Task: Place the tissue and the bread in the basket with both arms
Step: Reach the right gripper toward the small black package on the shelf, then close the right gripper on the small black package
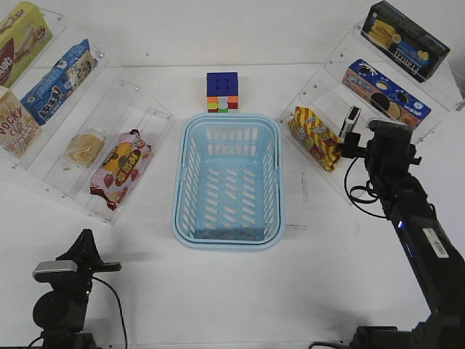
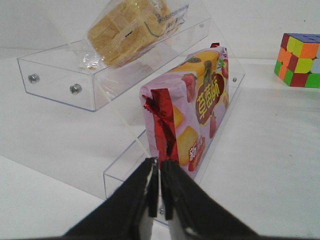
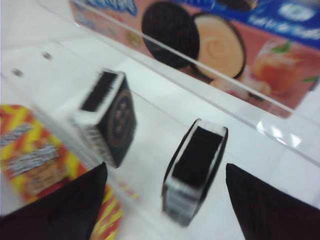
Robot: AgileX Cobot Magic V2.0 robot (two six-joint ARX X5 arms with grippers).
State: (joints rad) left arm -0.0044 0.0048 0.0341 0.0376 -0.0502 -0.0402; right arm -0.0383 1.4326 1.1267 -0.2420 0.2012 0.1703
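Note:
The light-blue basket (image 1: 227, 231) stands empty at the table's middle. The wrapped bread (image 1: 86, 147) lies on the left clear shelf, also in the left wrist view (image 2: 127, 27). My left gripper (image 1: 86, 243) is low at the front left, shut and empty (image 2: 159, 192), pointing at the shelf's lower step. The black tissue pack (image 1: 351, 120) stands on edge on the right shelf. In the right wrist view the tissue pack (image 3: 195, 165) stands between my open right gripper's (image 3: 164, 172) fingers, not touched. A second black pack (image 3: 107, 117) stands beside it. My right gripper (image 1: 347, 147) is at that shelf.
A red-pink snack bag (image 2: 192, 110) lies on the left shelf's lowest step, just ahead of my left fingertips. A colour cube (image 1: 222, 91) sits behind the basket. A red-yellow snack bag (image 1: 314, 137) and biscuit boxes (image 1: 385, 91) fill the right shelf. Bags and a yellow box fill the left shelf.

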